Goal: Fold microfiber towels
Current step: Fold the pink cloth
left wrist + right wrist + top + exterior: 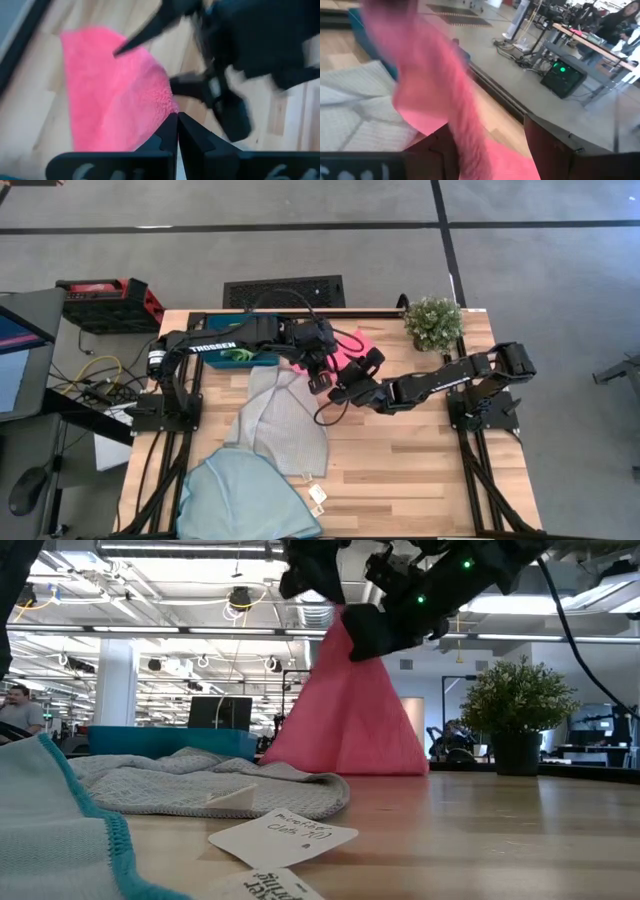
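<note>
while the left gripper pinches one corner of the pink towel with its fingers pressed together, the cloth hangs in a tent shape over the far middle of the table, peak up and wide hem resting on the wood. its long axis runs upright from the raised corner to the tabletop. the right gripper sits just beside that corner with fingers spread wide around the hanging fabric, while the grey towel and light blue towel lie crumpled nearer the front left.
</note>
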